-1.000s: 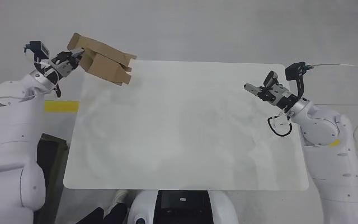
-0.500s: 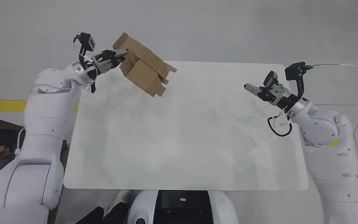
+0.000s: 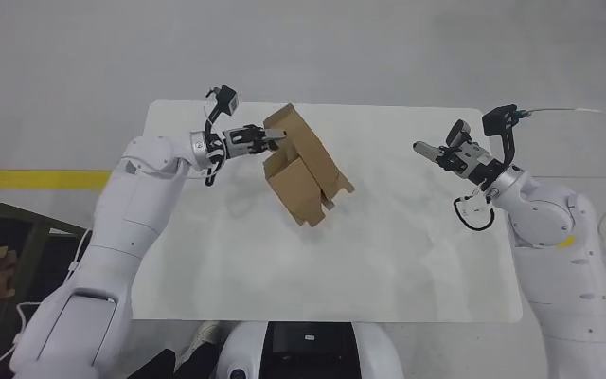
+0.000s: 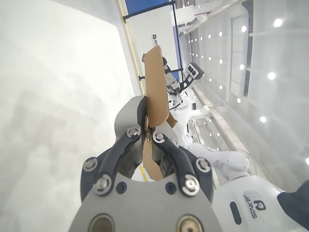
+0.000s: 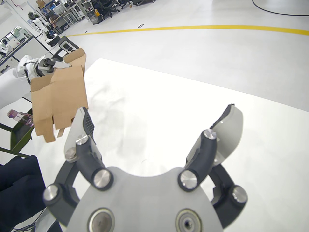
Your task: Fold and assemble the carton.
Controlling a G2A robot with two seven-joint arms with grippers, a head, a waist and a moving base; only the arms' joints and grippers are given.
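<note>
Over the left part of the bench [image 3: 398,246], the left pincer [image 3: 273,140] pinches an edge of the carton [image 3: 303,171], up in the air. It just came in from past the far left corner, so folding can start soon. It is bent at its creases, with nothing inside. At the right, the right pincer [image 3: 426,150] is spread wide.

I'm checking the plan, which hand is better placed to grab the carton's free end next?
Probably right. The right hand is open and empty, facing the carton; the left hand is shut on its edge.
</note>
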